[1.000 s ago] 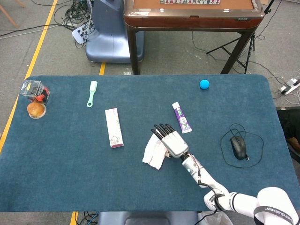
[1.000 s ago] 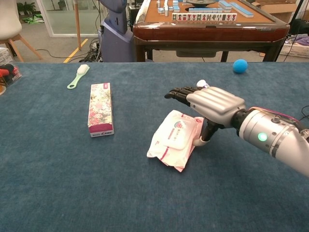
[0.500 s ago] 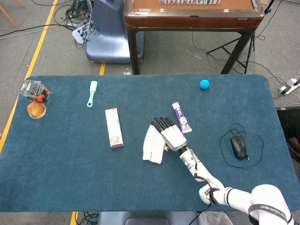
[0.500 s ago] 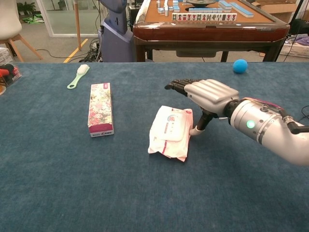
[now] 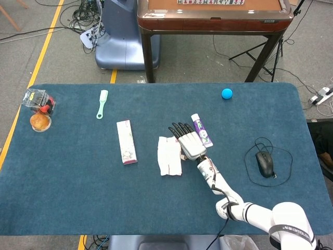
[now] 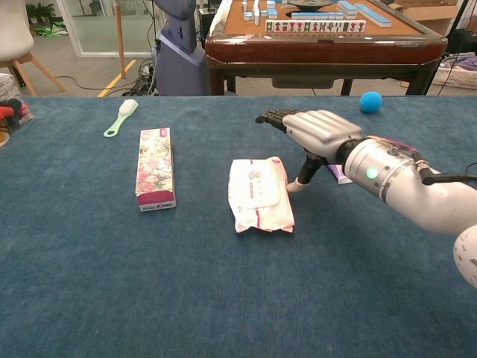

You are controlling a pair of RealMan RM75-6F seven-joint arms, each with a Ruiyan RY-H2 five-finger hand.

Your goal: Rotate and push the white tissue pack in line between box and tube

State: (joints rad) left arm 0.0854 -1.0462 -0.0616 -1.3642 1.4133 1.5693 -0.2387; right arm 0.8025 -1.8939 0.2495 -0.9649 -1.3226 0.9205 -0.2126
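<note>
The white tissue pack (image 5: 169, 155) (image 6: 258, 194) lies flat on the blue table, its long side roughly parallel to the floral box (image 5: 126, 141) (image 6: 155, 168) on its left. The purple-and-white tube (image 5: 201, 130) lies to its right, and in the chest view it is mostly hidden behind my wrist. My right hand (image 5: 188, 141) (image 6: 317, 130) hovers between pack and tube with its fingers stretched out flat. Its thumb (image 6: 300, 179) points down and touches the pack's right edge. It holds nothing. My left hand is out of sight.
A blue ball (image 5: 226, 94) (image 6: 370, 101) sits at the far right. A black mouse (image 5: 265, 163) with its cable lies near the right edge. A green brush (image 5: 102, 103) (image 6: 121, 117) and a food container (image 5: 40, 107) lie at the far left. A brown table (image 6: 320, 33) stands beyond.
The pack has turned from a tilted lie to roughly parallel with the box and slid away from me. My right hand moved forward with it, thumb against its edge.
</note>
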